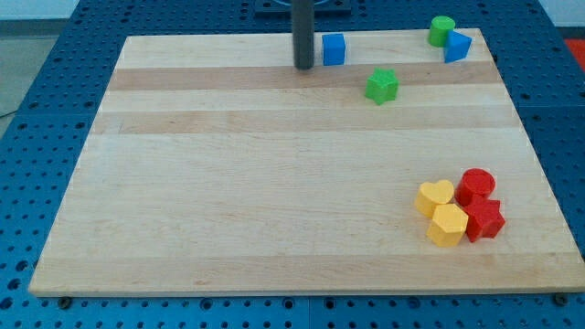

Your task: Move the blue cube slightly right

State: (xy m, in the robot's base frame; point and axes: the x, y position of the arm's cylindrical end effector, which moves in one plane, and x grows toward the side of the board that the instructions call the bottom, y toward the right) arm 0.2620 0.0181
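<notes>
The blue cube [334,49] sits near the view's top edge of the wooden board [228,183], a little right of centre. My tip [303,67] is at the end of the dark rod, just left of the blue cube with a small gap between them. A green star-shaped block [382,86] lies below and to the right of the cube.
A green cylinder [441,30] and a blue triangular block [457,46] sit at the top right corner. At the lower right is a cluster: a yellow heart [435,196], a yellow hexagon [448,225], a red cylinder [476,185] and a red star-like block [484,220].
</notes>
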